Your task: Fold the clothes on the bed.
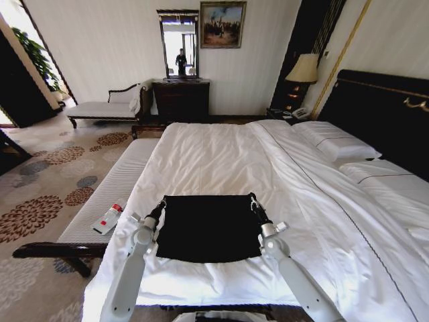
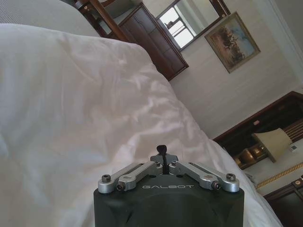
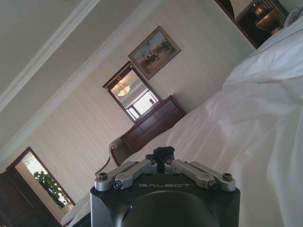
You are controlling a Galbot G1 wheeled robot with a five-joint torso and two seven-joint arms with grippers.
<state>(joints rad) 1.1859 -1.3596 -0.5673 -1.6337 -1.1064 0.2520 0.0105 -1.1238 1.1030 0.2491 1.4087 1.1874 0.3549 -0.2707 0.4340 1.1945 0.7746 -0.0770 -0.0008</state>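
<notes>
Black soft-cloth T-shirt [image 1: 209, 228] spread near the foot edge of the large white-duvet bed [image 1: 221, 154]. Left end effector [image 1: 160, 204] and right end effector [image 1: 253, 200] pinching its far corners, fingers pressed together. Best kept level, cloth taut, edges matched squarely.

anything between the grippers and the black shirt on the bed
Nothing visible. The left gripper sits at the far left corner of the black T-shirt and the right gripper at its far right corner, both shut on the cloth. White duvet lies bare around it.
</notes>
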